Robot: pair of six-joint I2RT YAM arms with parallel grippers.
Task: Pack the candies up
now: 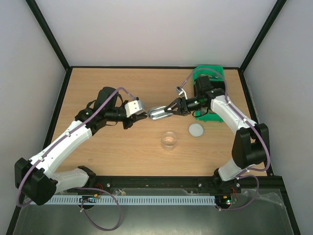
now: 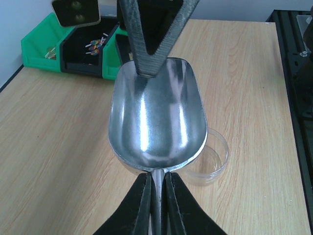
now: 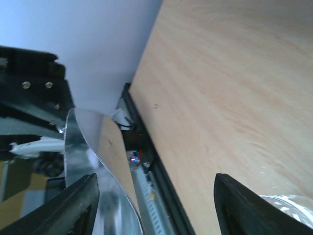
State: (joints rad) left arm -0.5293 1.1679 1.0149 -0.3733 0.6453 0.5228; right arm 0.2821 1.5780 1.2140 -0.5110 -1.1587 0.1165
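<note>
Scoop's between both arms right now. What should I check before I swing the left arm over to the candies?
1. Left gripper shut on the scoop handle: ok.
2. Right gripper released: ok, jaws stand apart.
3. Right gripper clear of the scoop: not ok, one finger sits inside the bowl's front rim.
4. Scoop empty, nothing to spill: ok.
5. Clear jar uncovered: ok, its lid lies beside it.
6. Candies within the bins: ok, though how many cannot be told.
</note>
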